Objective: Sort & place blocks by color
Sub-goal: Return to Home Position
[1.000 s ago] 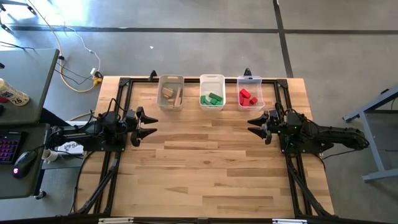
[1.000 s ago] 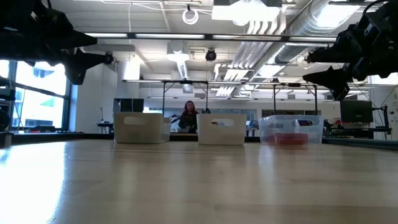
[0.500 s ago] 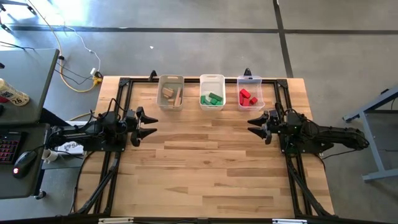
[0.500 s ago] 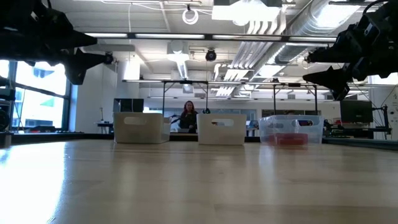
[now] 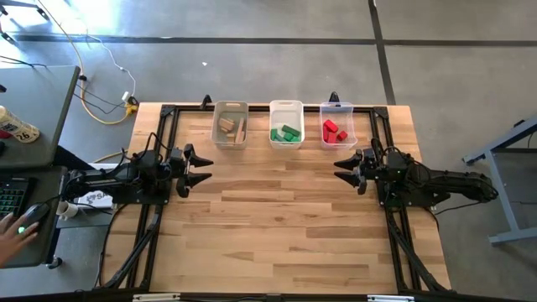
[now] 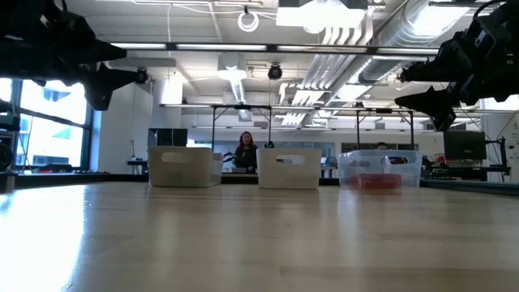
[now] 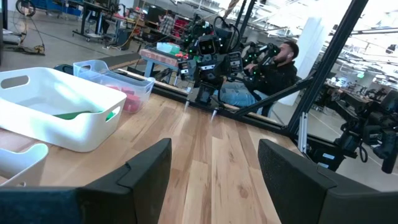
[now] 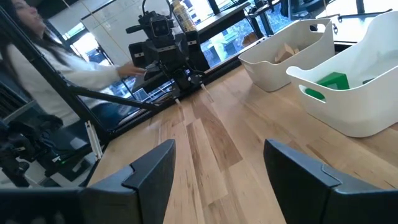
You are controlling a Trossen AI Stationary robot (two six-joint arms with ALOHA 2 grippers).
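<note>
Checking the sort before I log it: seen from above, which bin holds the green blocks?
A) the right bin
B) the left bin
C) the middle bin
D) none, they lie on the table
C: the high view shows the green blocks in the middle bin, tan blocks in the left bin and red blocks in the right bin.

We see a light wooden table (image 5: pixel 277 218) bearing, along its far edge, an off-white plastic bin (image 5: pixel 230 105), a white plastic bin (image 5: pixel 286 103) and a clear plastic bin (image 5: pixel 337 106); a person (image 6: pixel 246 151) shows beyond them.
</note>
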